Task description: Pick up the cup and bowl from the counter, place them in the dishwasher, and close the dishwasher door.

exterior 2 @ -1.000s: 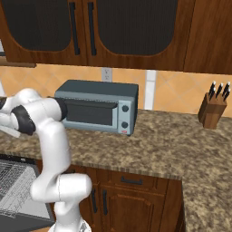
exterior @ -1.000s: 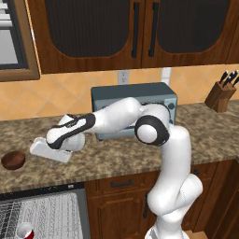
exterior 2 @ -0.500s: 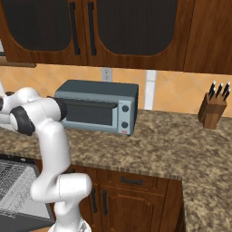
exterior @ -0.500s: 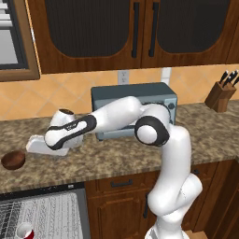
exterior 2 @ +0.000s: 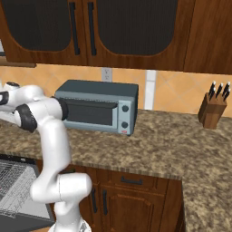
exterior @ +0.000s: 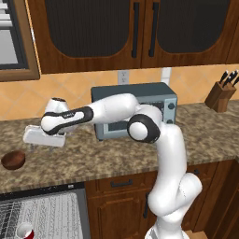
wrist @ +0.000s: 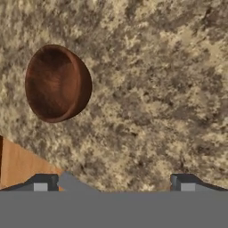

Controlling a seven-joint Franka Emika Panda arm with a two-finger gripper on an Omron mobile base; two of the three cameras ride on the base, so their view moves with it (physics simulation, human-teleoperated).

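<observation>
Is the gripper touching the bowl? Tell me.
Apart. The left base view shows bare counter between the open gripper and the bowl.

A grey-blue toaster oven sits at the back wall beneath dark wooden upper cabinets. A wooden knife block with dark handles stands well apart, at three o'clock from it. A white wall outlet shows at twelve o'clock above the oven.

One bowl, one cup.
</observation>
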